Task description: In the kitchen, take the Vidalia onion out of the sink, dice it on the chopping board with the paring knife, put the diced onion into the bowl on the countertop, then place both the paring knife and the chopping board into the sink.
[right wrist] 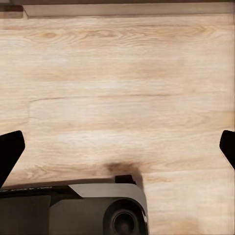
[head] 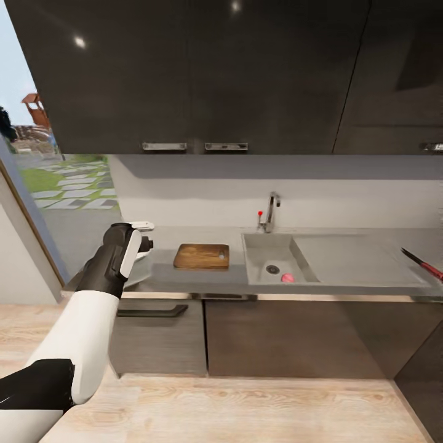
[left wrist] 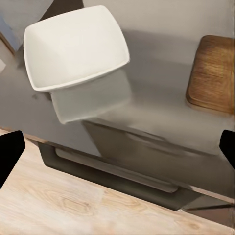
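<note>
Left gripper (left wrist: 117, 147): raised over the left end of the countertop (head: 344, 261); its two dark fingertips (left wrist: 10, 152) sit at opposite edges of the left wrist view, spread wide, nothing between them. In the head view the arm's forearm and wrist block most of the gripper.
Right gripper (right wrist: 117, 147): fingertips (right wrist: 10, 149) far apart, holding nothing, pointed down at the pale wood-plank floor (right wrist: 122, 73); a dark and grey part of the robot's base (right wrist: 73, 210) is cut off at the picture's edge.
Vidalia onion (head: 287, 278): small pinkish ball lying in the sink (head: 261, 249), just beside the drain hole.
Chopping board (head: 201, 256): flat on the countertop, just left of the sink; in the left wrist view only one end shows.
Bowl (left wrist: 73, 46): white, squarish, on the countertop left of the board; in the head view the left arm hides nearly all of it.
Paring knife (head: 423, 264): red handle and dark blade, on the countertop at the far right, handle cut off by the frame.
Tap (head: 271, 211): chrome, with a red dot, behind the basin.
Cabinets (head: 184, 74): glossy black, above the counter.
</note>
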`<state>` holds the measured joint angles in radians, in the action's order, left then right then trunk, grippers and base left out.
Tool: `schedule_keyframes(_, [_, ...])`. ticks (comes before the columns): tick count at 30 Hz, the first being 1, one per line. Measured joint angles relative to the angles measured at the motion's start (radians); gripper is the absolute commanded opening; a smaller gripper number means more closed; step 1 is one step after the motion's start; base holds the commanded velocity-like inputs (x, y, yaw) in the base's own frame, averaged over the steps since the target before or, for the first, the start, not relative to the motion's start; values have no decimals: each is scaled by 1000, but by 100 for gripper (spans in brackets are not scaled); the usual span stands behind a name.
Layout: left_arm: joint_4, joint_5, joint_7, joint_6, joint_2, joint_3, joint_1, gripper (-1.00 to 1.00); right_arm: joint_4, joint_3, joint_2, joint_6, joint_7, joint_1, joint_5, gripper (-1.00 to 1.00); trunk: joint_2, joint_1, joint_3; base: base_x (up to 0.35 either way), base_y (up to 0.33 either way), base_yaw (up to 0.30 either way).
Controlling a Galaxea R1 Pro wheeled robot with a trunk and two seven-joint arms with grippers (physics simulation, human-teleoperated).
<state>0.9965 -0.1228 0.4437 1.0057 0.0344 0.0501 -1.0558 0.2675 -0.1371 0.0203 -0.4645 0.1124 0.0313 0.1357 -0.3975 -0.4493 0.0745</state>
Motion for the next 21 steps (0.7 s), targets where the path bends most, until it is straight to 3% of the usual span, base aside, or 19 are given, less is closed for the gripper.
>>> schedule_keyframes(14, [-21,0,0,-1,0,0,0,100,0,0,2,0,0,0,3,100,0,0,0,62,-301,-3])
schedule_keyframes(21, [-20,1,0,-2,-1,0,0,100,0,0,5,0,0,0,4,100,0,0,-3,73,-246,-179])
